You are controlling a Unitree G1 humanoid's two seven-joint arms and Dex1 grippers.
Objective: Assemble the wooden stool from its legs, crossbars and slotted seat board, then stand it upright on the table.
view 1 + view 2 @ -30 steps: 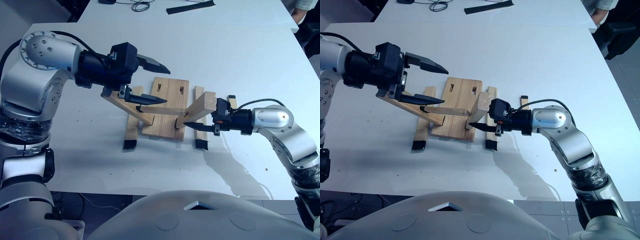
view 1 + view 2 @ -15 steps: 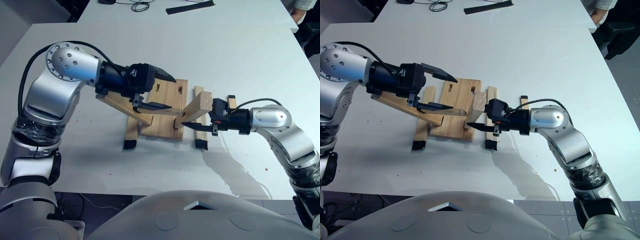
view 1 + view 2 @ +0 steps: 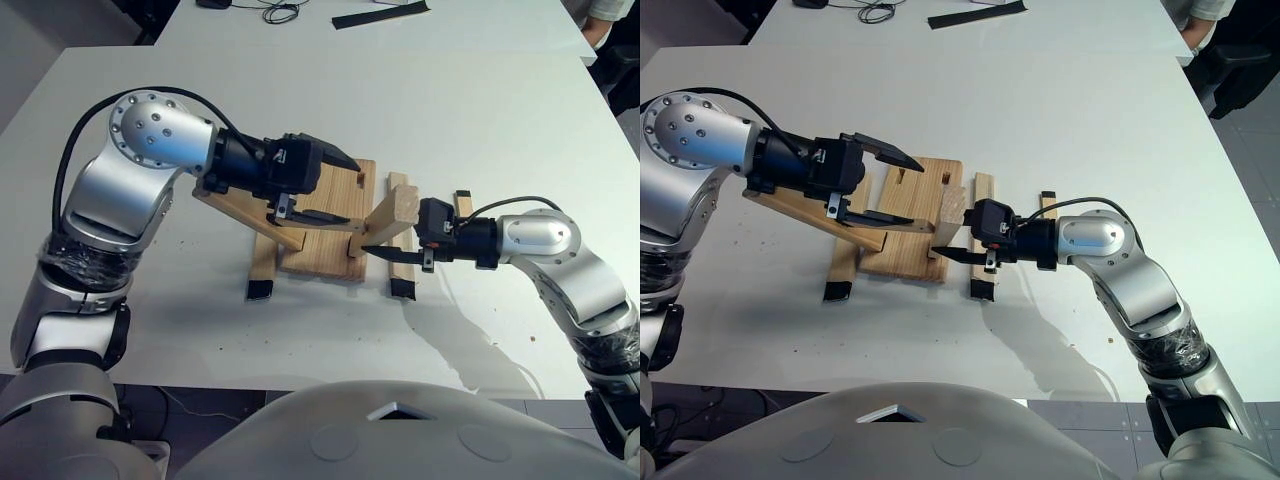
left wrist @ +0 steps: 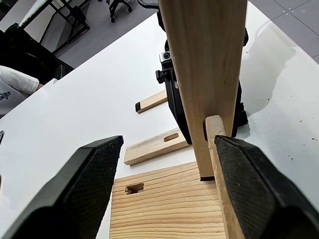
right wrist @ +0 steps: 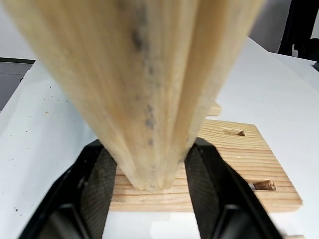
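Surface: white table (image 3: 480,110). A second table (image 3: 480,30) stood behind it, carrying cables (image 3: 283,10) and a black strip (image 3: 380,14).
Seat board (image 3: 320,255): lay flat on the table, slots up, directly under both grippers.
Right gripper (image 3: 385,238): clamped on a leg (image 3: 400,205) – one finger on each side of it in the right wrist view. The leg was tilted and stood with its low end in the board's near-right slot.
Crossbar (image 4: 219,169): ran from the held leg toward the left gripper, its end seated in that leg's slot.
Left gripper (image 3: 352,193): fingers spread wide and gripping nothing. They straddled the crossbar, which lay against the lower finger (image 3: 320,215).
Second leg (image 3: 240,210): slanted beneath the left gripper's wrist, its low end on the board – whether the gripper touched it could not be told.
Loose leg (image 3: 262,262): flat on the table below the left gripper, alongside the board's left edge, black tip toward the robot.
Another loose leg (image 3: 400,275): flat just under the right gripper, beside the board's right edge.
Short piece (image 3: 463,203): on the table just behind the right gripper's body.
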